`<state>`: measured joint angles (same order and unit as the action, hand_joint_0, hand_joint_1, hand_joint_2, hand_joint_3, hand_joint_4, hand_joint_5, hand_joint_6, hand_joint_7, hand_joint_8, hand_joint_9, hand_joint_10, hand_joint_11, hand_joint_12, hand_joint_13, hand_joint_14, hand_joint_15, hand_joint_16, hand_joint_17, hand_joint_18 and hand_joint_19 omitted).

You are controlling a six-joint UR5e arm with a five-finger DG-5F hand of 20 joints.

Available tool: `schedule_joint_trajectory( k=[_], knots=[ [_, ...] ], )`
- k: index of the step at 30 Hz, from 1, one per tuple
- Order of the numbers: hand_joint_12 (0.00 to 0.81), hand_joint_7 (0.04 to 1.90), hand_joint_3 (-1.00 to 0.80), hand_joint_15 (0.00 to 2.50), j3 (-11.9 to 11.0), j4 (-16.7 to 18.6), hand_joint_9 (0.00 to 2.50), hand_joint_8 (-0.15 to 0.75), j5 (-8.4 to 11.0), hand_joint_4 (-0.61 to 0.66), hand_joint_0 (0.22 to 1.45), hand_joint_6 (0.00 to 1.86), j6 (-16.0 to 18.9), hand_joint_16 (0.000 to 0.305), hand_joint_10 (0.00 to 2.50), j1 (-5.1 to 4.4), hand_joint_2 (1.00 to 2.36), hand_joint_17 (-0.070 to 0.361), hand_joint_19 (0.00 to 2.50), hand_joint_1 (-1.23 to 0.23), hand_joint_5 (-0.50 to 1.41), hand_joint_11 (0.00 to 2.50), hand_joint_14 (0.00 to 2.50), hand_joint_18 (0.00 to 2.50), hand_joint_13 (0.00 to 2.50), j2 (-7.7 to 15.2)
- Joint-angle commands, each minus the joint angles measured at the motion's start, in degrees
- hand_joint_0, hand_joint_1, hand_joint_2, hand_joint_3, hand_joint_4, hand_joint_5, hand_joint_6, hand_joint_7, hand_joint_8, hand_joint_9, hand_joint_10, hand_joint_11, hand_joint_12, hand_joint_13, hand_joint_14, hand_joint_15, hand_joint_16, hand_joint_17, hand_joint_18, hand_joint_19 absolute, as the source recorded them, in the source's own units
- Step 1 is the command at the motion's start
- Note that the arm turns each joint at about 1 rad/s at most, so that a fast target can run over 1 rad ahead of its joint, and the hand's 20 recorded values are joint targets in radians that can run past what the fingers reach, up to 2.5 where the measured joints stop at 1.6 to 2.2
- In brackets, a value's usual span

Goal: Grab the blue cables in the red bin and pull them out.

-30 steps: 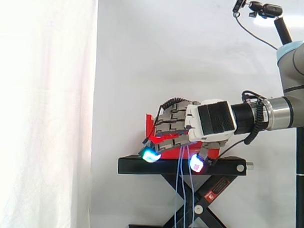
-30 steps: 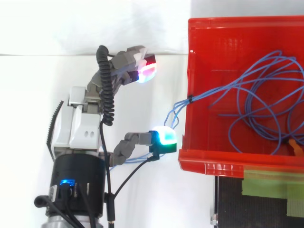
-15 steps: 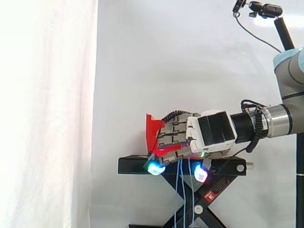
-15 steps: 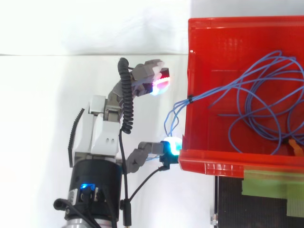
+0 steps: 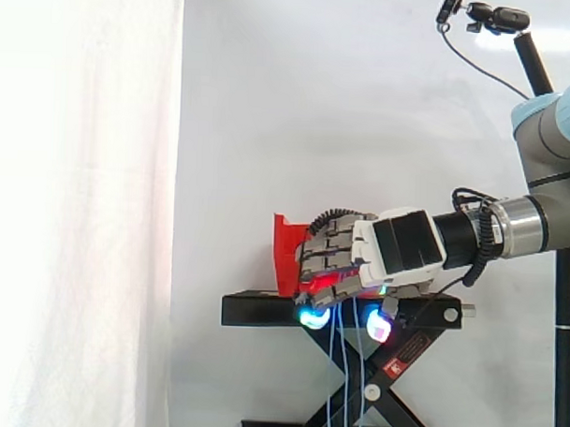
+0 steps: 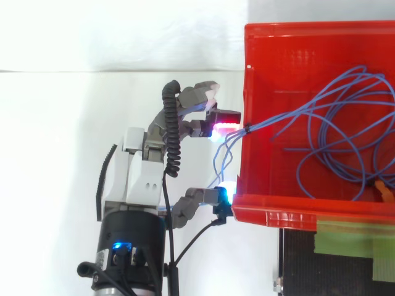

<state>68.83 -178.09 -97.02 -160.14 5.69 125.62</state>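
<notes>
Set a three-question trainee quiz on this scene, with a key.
1. True or false: the blue cables lie wholly inside the red bin.
2. In the side view, the bin stands on: A) a black stand; B) a wooden table; C) the floor.
3. Fill in: in the top view, the hand is at the bin's ___ wall.

Key: 1 false, some strands hang out over the wall; 2 A; 3 left.

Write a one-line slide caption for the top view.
Robot hand at the red bin's wall, beside the blue cables hanging over it.
</notes>
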Motion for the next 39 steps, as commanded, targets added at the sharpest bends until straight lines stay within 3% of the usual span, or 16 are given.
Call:
schedule_joint_trajectory(
  k=[1,15,29,39],
  knots=[
    [0.438,0.56,-1.00,0.57,0.0,0.4,0.50,0.306,-0.01,0.08,0.53,0.38,0.0,0.063,0.02,0.02,1.00,0.141,0.57,-1.08,0.45,0.94,0.02,0.48,0.45,0.0],
    [0.441,0.51,-1.00,0.57,0.0,0.4,0.52,0.313,-0.10,0.09,0.53,0.54,0.0,0.063,0.02,0.02,1.00,0.141,0.57,-1.04,0.46,0.94,0.02,0.49,0.46,0.0],
    [0.443,0.56,-1.00,0.56,0.0,3.7,0.53,0.314,-0.01,0.11,0.53,0.42,-0.7,0.063,0.02,-0.60,1.00,0.141,0.58,-1.01,0.47,0.93,0.02,0.49,0.46,0.0],
    [0.440,0.55,-1.00,0.56,0.0,4.0,0.54,0.312,-0.10,0.11,0.54,0.46,-1.4,0.062,0.02,-0.60,1.00,0.139,0.58,-1.01,0.48,0.94,0.02,0.49,0.47,0.0]
  ],
)
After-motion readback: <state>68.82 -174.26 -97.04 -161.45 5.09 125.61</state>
